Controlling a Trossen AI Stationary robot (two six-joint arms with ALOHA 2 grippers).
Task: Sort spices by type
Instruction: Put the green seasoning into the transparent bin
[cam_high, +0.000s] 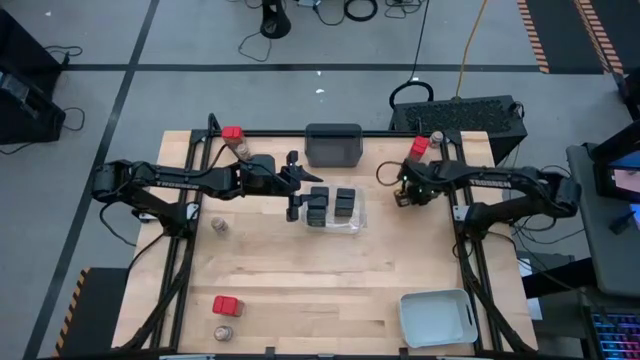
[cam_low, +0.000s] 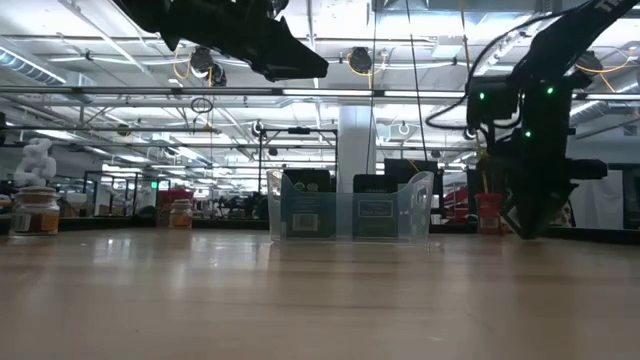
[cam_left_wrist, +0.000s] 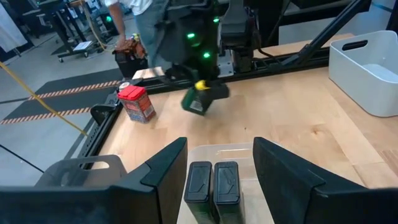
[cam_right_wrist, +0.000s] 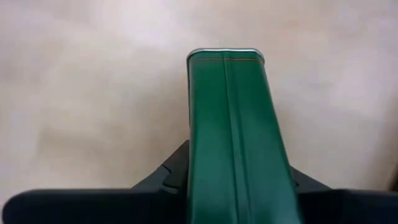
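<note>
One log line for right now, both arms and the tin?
left gripper: open, over clear tray | right gripper: shut on green tin | tin: off table, not in tray

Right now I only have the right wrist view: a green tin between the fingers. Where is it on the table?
Observer: The right gripper holds the tin to the right of the clear tray, near a red-topped tin.
Operator: What's in that tray?
Observer: Several black boxes.
Operator: And the left arm?
Observer: The left gripper hovers open over the tray.
</note>
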